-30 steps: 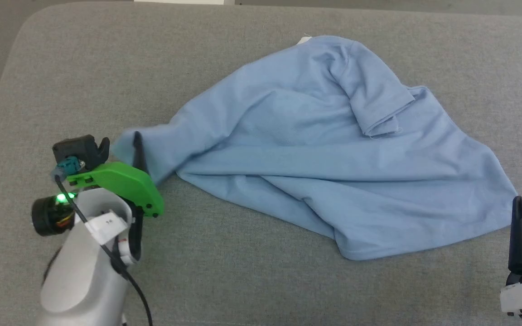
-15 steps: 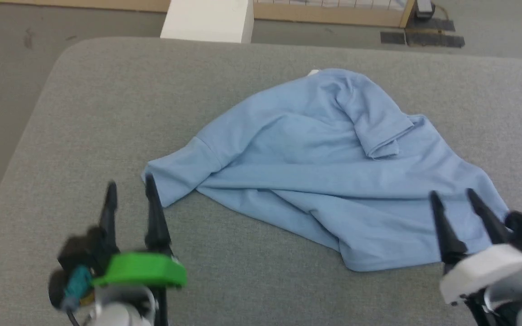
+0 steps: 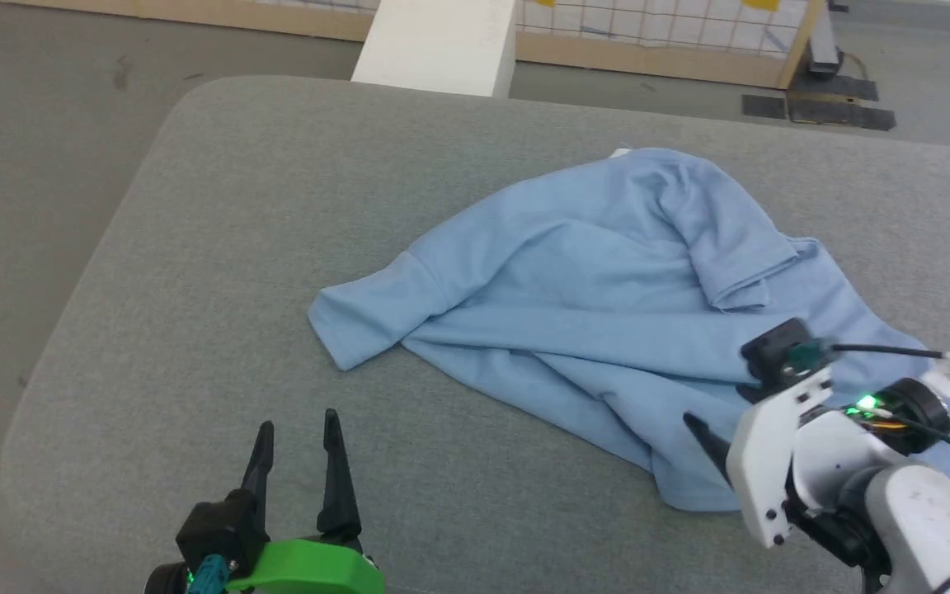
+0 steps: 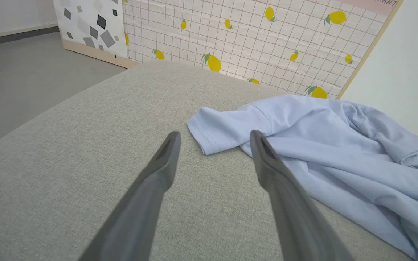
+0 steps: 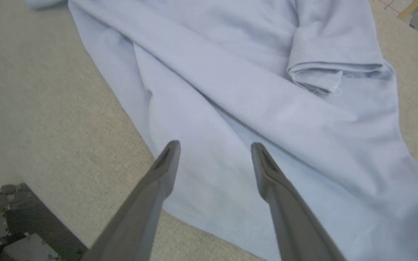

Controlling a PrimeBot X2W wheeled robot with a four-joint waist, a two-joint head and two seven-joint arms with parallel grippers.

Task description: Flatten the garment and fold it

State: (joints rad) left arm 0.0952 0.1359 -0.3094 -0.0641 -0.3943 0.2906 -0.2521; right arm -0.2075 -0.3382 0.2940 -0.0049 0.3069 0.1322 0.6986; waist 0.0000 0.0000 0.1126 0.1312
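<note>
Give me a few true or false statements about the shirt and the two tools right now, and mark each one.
1. The garment lies rumpled on the grey cushion. True.
2. The left tool grips the garment. False: it is open over bare cushion, holding nothing.
3. The right tool is open, with the garment beneath it. True.
4. The garment is folded into a neat rectangle. False: it is spread unevenly, a sleeve doubled over on top.

The head camera looked down from above on the grey cushion [image 3: 195,247]; both wrist cameras sat low and close, sharing the blue shirt [image 3: 590,313] with it
</note>
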